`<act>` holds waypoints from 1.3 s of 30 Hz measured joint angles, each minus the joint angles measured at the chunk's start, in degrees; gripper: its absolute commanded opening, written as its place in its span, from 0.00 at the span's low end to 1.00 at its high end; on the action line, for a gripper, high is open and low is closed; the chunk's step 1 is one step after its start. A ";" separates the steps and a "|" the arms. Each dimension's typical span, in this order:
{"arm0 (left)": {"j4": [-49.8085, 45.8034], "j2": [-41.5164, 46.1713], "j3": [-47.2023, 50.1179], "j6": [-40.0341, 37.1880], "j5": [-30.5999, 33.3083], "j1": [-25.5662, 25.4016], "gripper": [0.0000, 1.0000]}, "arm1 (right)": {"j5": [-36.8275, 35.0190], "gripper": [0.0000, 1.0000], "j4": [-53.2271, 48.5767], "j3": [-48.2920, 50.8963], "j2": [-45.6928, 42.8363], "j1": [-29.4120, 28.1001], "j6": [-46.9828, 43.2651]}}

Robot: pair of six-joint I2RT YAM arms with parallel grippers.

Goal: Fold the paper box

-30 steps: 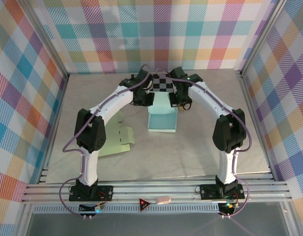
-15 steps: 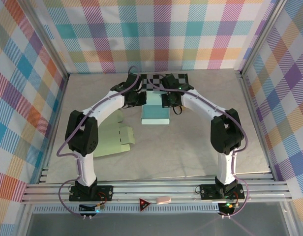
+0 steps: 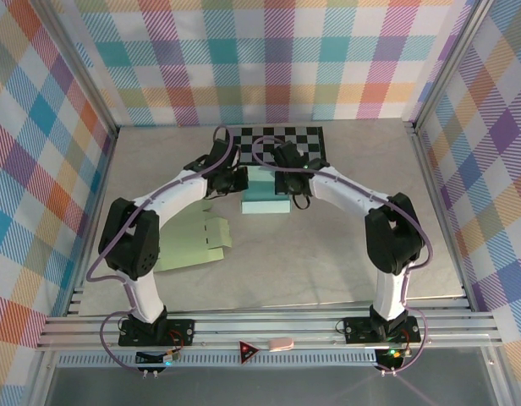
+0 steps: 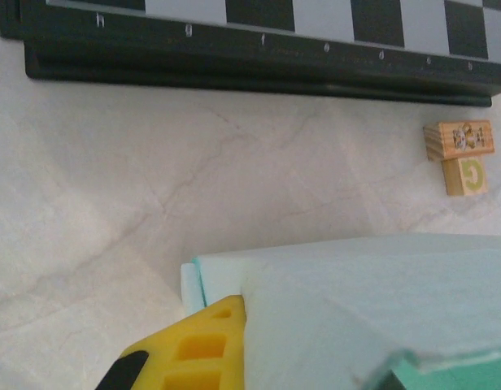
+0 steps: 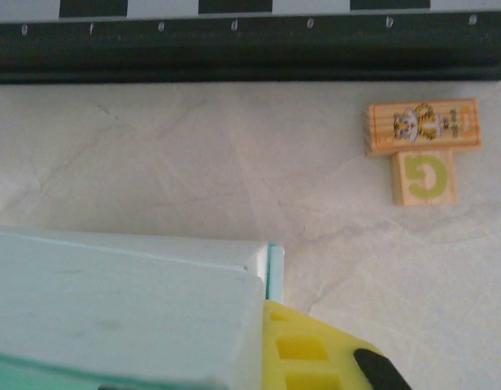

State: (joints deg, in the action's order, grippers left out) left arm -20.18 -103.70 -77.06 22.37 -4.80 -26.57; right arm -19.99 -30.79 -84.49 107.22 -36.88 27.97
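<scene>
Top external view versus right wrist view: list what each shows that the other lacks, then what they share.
Top external, not right wrist: the left arm, the right arm, a flat green sheet left of the paper box, and plaid walls.
Right wrist, not top external: a tiger block touching a G block, and a yellow finger at the box's corner.
Shared: the paper box, the checkerboard, the marble table.

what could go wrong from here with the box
The left gripper and right gripper each pinch a thin wall of the paper box; uneven pulling could tear or crease it. The wooden blocks lie just beyond its far corner, near the checkerboard; pushing forward could knock them.
</scene>
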 measured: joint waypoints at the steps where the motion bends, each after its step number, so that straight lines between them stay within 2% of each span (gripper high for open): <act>1: 0.68 0.61 1.27 0.37 -0.33 -0.02 0.00 | -0.22 0.00 0.72 1.27 -0.61 -0.39 0.15; 6: 4.46 3.28 6.60 1.55 -0.92 -0.85 0.00 | -1.36 0.00 3.85 7.26 -3.89 -1.97 0.33; 15: 7.30 4.59 9.51 2.36 -0.20 -1.97 0.00 | -2.32 0.00 3.26 7.78 -4.70 -2.19 0.72; 23: 7.21 4.85 10.14 2.34 1.42 -3.43 0.00 | 0.81 0.34 -2.12 5.40 -5.62 -2.32 5.25; 26: 6.82 4.90 10.14 2.34 2.03 -3.78 0.00 | 3.48 0.43 -4.33 3.85 -6.45 -2.34 7.89; 29: 6.80 4.90 10.14 2.36 2.78 -4.17 0.00 | 6.80 0.48 -6.25 3.69 -8.74 -2.36 11.15; 34: 6.64 4.94 10.12 2.49 4.00 -4.92 0.00 | 11.47 0.51 -9.09 3.67 -12.70 -2.51 18.03; 39: 6.58 4.94 10.05 2.51 4.72 -5.31 0.00 | 12.20 0.60 -12.48 3.39 -15.67 -2.58 25.97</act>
State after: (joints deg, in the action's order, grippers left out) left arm -13.61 -98.76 -67.00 24.88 -0.08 -31.88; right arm -7.79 -43.27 -81.10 91.55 -39.46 53.93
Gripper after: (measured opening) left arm 0.051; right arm 0.563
